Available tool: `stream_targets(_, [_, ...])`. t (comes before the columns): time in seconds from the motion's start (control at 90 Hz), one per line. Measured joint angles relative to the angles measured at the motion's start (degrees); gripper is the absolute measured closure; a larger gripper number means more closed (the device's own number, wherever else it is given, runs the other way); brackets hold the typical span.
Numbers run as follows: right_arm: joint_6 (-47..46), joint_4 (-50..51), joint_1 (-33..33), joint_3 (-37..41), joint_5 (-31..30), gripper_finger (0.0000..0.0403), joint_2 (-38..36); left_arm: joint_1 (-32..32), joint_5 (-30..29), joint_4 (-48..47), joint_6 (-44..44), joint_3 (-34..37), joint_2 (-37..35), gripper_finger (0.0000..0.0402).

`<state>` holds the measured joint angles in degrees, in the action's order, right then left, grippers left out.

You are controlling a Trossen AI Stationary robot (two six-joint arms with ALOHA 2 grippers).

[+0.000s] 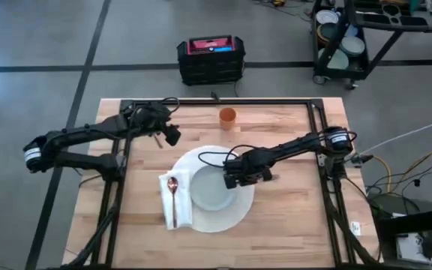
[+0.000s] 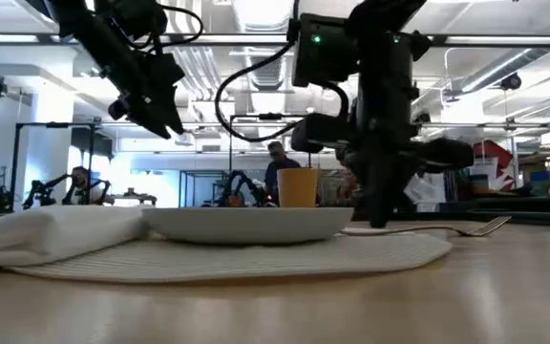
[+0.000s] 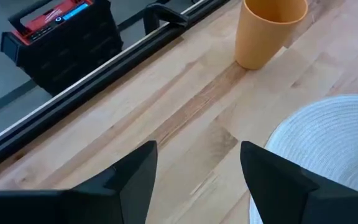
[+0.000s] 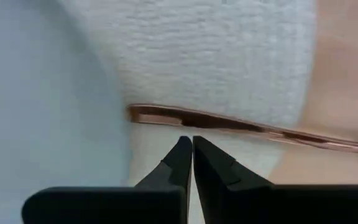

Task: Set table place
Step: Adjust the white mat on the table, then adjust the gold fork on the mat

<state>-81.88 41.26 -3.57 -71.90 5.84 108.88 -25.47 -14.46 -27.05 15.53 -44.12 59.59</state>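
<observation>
Mat (image 1: 223, 217) mid-tabletop, under right end effector (image 4: 188, 149), fingers clenched empty just short of fork (image 4: 241, 127). Plate (image 1: 210, 191), napkin (image 1: 177, 214), spoon (image 1: 172, 187) placed. Cup (image 1: 227, 116) likely left, ahead of left end effector (image 3: 194, 165), released.

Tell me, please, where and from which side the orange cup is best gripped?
Probably by its rim or upper wall, coming from above or from the left arm's side. The orange cup stands upright and alone on the table, mouth open upward, with bare wood all round. The left pincer is open, nearby.
</observation>
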Motion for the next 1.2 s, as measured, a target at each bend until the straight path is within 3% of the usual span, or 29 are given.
stream_targets(0.267, [-1.7, -0.9, 0.0, 0.0, -1.5, 0.0403, 0.0, 0.0, 0.0, 0.0, 0.0, 0.0, 0.0, 0.0184])
stream_targets(0.456, [-1.1, 10.1, 0.7, 0.0, -6.7, 0.0403, -1.1, 0.0, 0.0, -0.1, 0.0, 0.0, 0.0, 0.0184])
stream_targets(0.611, [5.2, 13.6, 1.0, 0.0, -10.1, 0.0403, -5.7, 0.0, 0.0, -0.2, 0.0, 0.0, 0.0, 0.0184])
stream_targets(0.767, [5.1, 25.6, -0.1, 1.1, -12.7, 0.0403, -10.0, 0.0, 0.0, -0.3, 0.0, 0.0, 0.0, 0.0184])
stream_targets(0.844, [3.4, 29.3, -0.8, 3.2, -12.6, 0.0403, -11.8, 0.0, 0.0, -0.3, -0.1, 0.0, 0.0, 0.0184])
stream_targets(1.2, [-10.1, 25.9, -2.4, 16.3, -7.2, 0.0394, -20.4, 0.0, 0.0, -0.4, -2.0, 0.0, 0.0, 0.0184])
